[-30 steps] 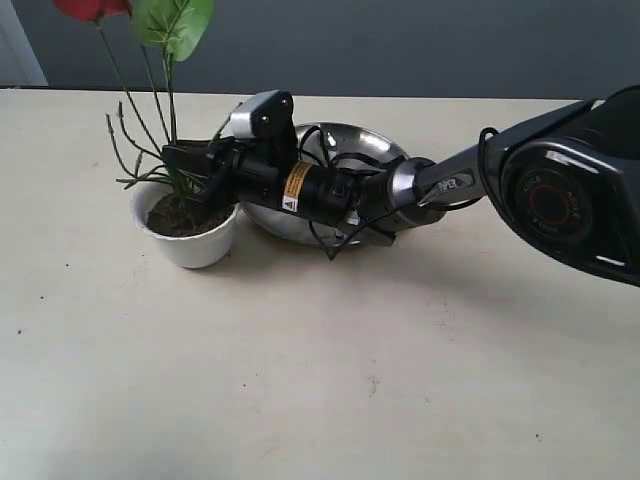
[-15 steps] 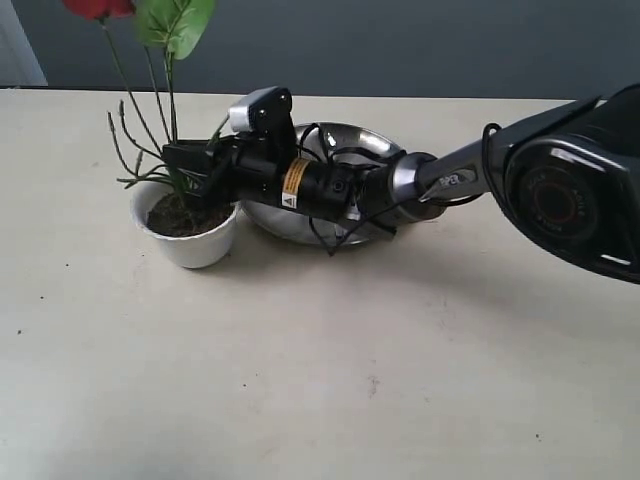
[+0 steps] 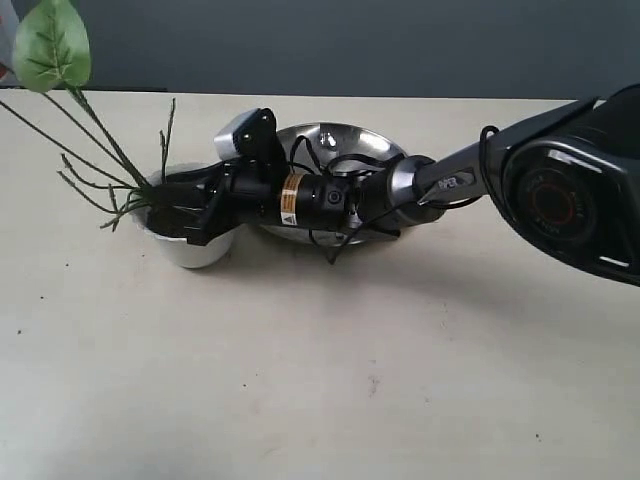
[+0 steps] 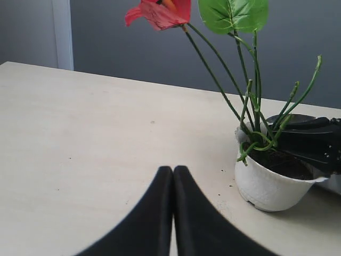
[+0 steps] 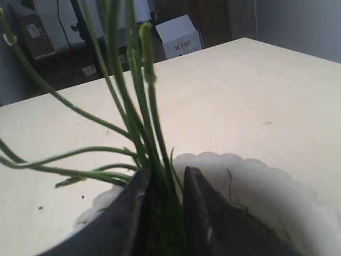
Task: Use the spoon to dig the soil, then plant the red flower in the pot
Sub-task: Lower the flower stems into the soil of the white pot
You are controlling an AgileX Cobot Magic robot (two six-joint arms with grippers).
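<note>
The red flower (image 4: 160, 12) stands with its thin green stems (image 3: 110, 160) in the small white pot (image 3: 190, 250), leaning toward the table's left; its round leaf (image 3: 50, 45) is at the far left. My right gripper (image 3: 165, 200) is part open around the bundle of stems (image 5: 144, 106) just above the pot's scalloped rim (image 5: 240, 160). Dark soil (image 4: 290, 166) fills the pot. My left gripper (image 4: 173, 173) is shut and empty, well above bare table a short way from the pot (image 4: 269, 184). The spoon is not visible.
A round steel plate (image 3: 350, 135) lies to the right of the pot, under my right arm (image 3: 420, 185), which reaches across from the right. A few soil crumbs (image 4: 221, 170) dot the table beside the pot. Boxes (image 5: 178, 34) stand beyond the table's far edge.
The flower has swung from nearly upright to leaning far left, its red bloom leaving the exterior view. My right gripper has rolled and dropped lower over the pot, still around the stems.
</note>
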